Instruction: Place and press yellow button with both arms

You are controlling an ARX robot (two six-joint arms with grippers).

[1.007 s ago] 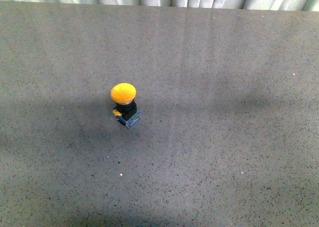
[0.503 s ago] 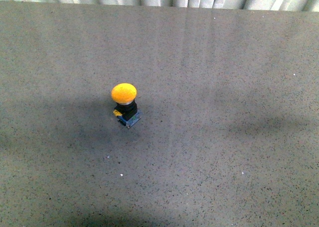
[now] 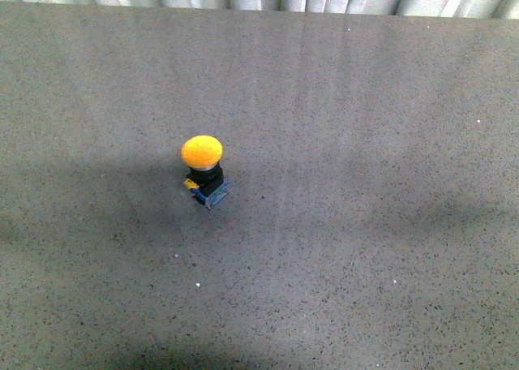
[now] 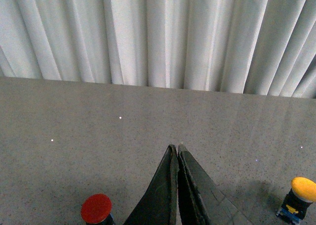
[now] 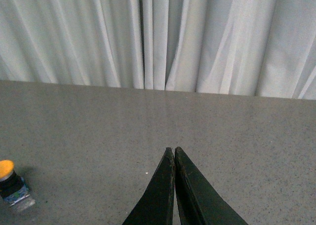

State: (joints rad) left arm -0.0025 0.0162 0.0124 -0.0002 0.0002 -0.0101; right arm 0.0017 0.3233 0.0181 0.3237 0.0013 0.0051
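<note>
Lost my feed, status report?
Left gripper and right gripper shut, empty. Yellow button upright on table, untouched. Red button near left gripper.

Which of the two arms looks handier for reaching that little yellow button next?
Probably the left. The yellow button stands upright left of the table's middle in the front view. Both grippers, left gripper and right gripper, are shut and empty, well clear of it.

the yellow button (image 3: 203,169) stands upright and alone on the tabletop (image 3: 365,224), bare surface open on every side of it. a red button (image 4: 96,208) sits near the left gripper (image 4: 176,148), apart from its closed fingers. a curtain (image 5: 158,37) bounds the far edge.
</note>
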